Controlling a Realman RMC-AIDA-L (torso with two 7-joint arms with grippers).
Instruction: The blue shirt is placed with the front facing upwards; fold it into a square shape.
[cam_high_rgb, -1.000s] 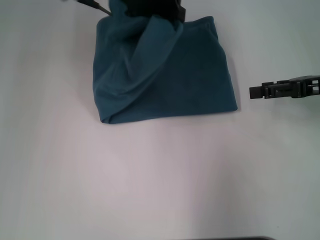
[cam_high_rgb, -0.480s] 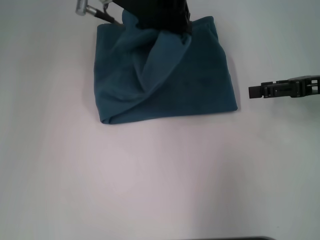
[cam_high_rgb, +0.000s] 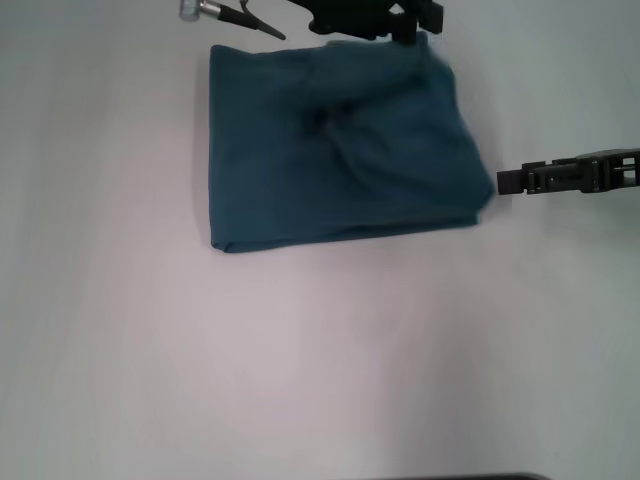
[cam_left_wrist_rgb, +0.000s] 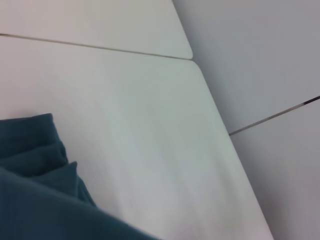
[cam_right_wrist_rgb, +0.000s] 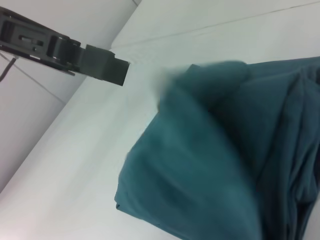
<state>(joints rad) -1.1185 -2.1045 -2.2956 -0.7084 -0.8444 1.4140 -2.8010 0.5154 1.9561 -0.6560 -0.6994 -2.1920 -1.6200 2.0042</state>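
Observation:
The blue shirt (cam_high_rgb: 340, 150) lies folded into a rough rectangle on the white table, plain teal side up, with a rumpled ridge near its middle and its right edge bulging and blurred. My left gripper (cam_high_rgb: 405, 28) hovers at the shirt's far right corner, right at the cloth's edge. The left wrist view catches only a corner of the blue shirt (cam_left_wrist_rgb: 35, 195). My right gripper (cam_high_rgb: 510, 181) is held above the table, just off the shirt's right edge and almost touching it. The right wrist view has the blue shirt (cam_right_wrist_rgb: 210, 165) bunched close by and one dark finger (cam_right_wrist_rgb: 100, 62) above it.
A silver-tipped dark rod (cam_high_rgb: 225, 14) sticks out at the far edge beside the left arm. The white table (cam_high_rgb: 320, 360) stretches wide toward me. Its far corner (cam_left_wrist_rgb: 192, 57) and the floor seams beyond appear in the left wrist view.
The raised fold of shirt has come down to the right and now lies flatter. The left gripper has moved right and farther away. The shirt's right edge now reaches the still right gripper.

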